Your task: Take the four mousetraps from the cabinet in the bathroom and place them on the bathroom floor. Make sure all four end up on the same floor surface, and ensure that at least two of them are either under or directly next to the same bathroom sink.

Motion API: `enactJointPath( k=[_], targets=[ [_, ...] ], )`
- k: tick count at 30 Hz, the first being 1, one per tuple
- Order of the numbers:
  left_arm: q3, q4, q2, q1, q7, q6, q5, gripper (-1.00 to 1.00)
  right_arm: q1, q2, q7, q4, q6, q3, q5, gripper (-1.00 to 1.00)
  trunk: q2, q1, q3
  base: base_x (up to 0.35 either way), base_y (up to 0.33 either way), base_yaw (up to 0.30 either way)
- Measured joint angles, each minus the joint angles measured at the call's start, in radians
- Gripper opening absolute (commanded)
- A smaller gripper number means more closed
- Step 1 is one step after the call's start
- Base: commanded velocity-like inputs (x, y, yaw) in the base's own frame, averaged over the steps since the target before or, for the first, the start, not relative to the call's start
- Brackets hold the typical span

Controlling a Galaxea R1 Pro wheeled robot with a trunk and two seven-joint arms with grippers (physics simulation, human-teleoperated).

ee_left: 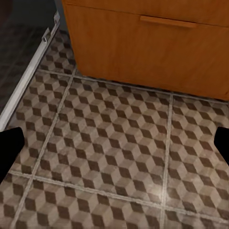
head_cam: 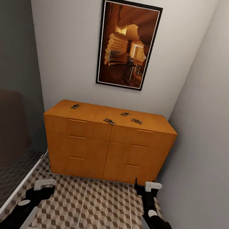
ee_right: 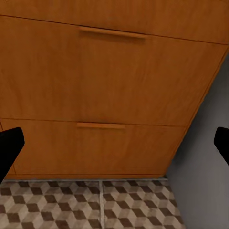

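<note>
We see four mousetraps (head_cam: 109,121) lying on top of the cabinet (head_cam: 106,149); light, stiff boards, we judge, best pinched across their wooden edges. Left gripper (head_cam: 43,186) and right gripper (head_cam: 147,187) hang low, both spread apart, empty

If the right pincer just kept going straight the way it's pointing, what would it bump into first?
Most likely the cabinet. The right pincer, its jaws wide apart, faces the cabinet's drawer fronts, roughly at the lower drawer handle. Nothing shows in between, though the depth is hard to judge.
</note>
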Motion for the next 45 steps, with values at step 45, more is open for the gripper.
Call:
enactJointPath(
  k=[45],
  targets=[
    [-0.095,0.088,-0.008,0.000,0.003,-0.035,0.000,1.00,-0.229,-0.021,0.095,-1.321,1.550,-0.009,-0.004,1.00,0.000,0.000,0.000,0.000,0.000,0.000]
  ],
)
